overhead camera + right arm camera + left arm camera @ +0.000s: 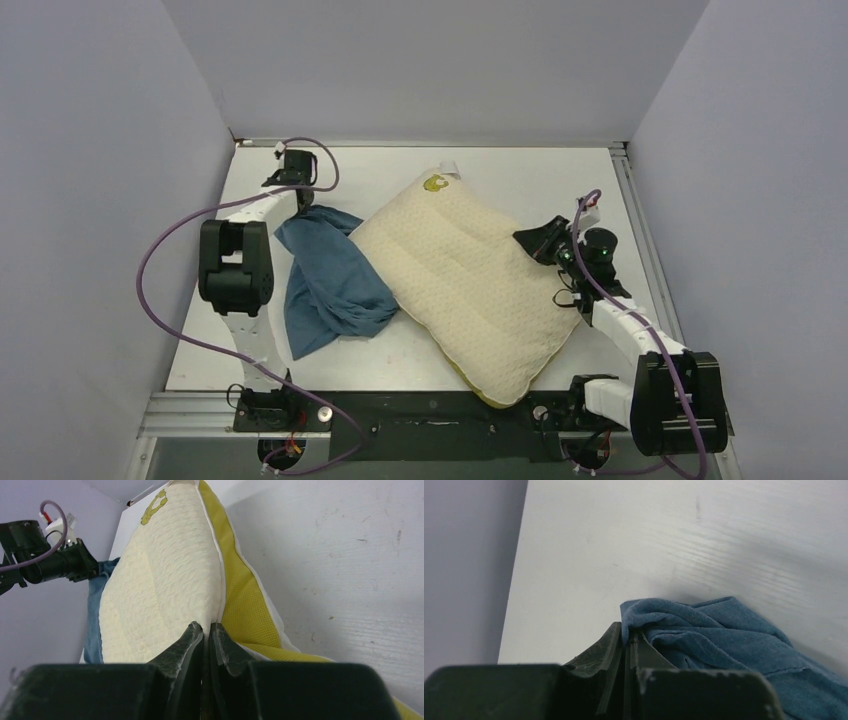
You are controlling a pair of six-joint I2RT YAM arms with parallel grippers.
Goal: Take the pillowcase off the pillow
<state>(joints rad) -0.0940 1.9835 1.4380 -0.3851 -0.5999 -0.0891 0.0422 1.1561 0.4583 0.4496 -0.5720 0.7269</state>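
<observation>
- Top external view: we see the pillow point(465, 275) lying bare and diagonal at centre frame on the table point(520, 175)
- The pillowcase point(330, 285) lies crumpled left of centre, touching the pillow's left edge
- The left gripper point(626, 632) has its jaws closed, pinching a fold of the pillowcase
- The right gripper point(206, 627) has its jaws closed on the pillow's seam, at its right edge

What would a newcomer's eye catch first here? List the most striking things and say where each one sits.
The big cream pillow lies bare and diagonal across the middle of the table, its right edge pinched by the shut right tool. Against its left side lies the crumpled slate-blue pillowcase, with its far corner caught in the shut left tool.
</observation>
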